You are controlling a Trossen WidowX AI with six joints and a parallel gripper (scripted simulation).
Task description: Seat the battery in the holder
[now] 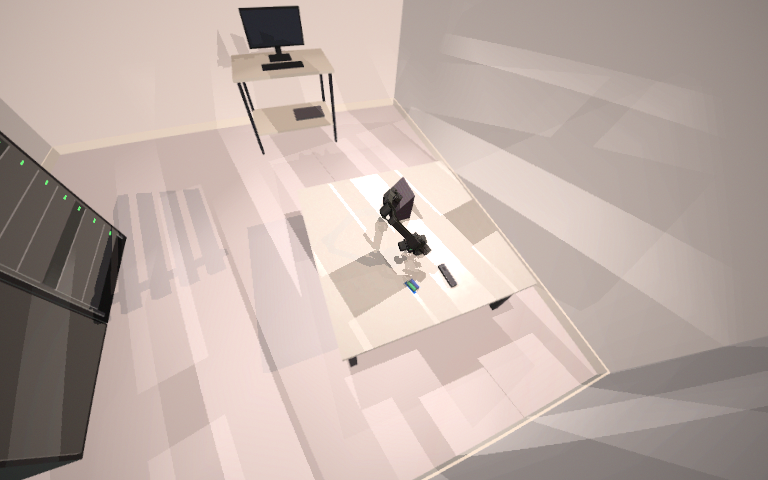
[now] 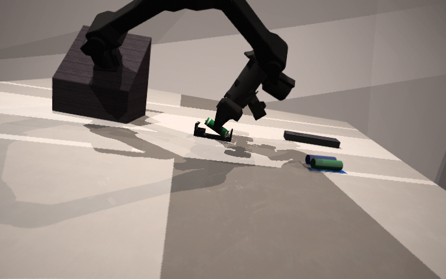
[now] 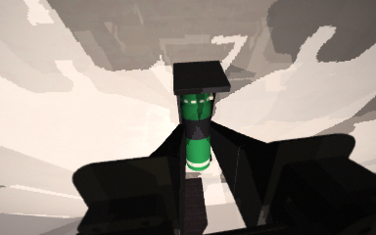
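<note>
A green battery with a dark band is held tilted over the black holder. In the exterior view its low end is down inside the holder's right end, against the spring by the end wall. Its other end is raised above the holder's left end, where the taller lip post stands, and is not under the lip. My gripper is shut on the battery's middle. In the wrist view the holder's end wall hides the spring. The holder is hidden under the arm in the top view.
A black bar lies beyond the holder. A green cylinder and a blue cylinder lie side by side near it, over a blue patch. The arm's dark base block stands at the other side of the holder.
</note>
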